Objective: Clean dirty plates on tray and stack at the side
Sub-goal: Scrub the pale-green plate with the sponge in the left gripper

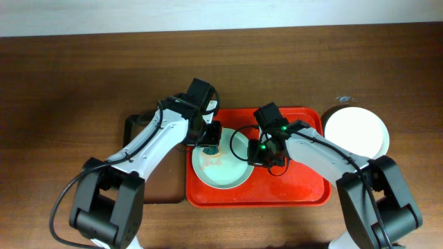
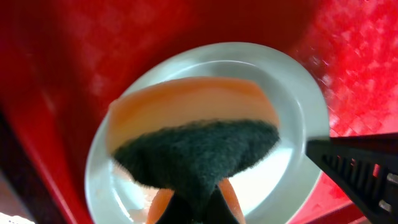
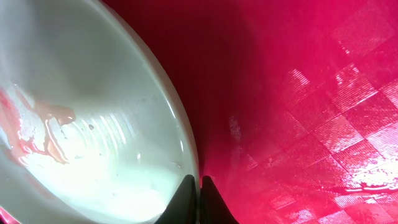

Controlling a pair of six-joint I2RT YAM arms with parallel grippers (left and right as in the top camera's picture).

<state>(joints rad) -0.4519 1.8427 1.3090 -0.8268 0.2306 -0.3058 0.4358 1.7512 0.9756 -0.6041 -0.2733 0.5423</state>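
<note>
Left gripper (image 2: 196,210) clamps a sponge (image 2: 193,134) over the red-smeared pale plate (image 3: 106,149) on the red tray (image 3: 311,93); right gripper (image 3: 194,198) pinches its rim.

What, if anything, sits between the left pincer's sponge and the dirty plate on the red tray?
Nothing visible. The sponge, held in the left pincer, is directly over the plate; the right pincer pinches only the plate's rim, off to the side.

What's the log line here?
left end effector: shut on sponge, over plate | right end effector: shut on plate rim | side plate: off tray
</note>
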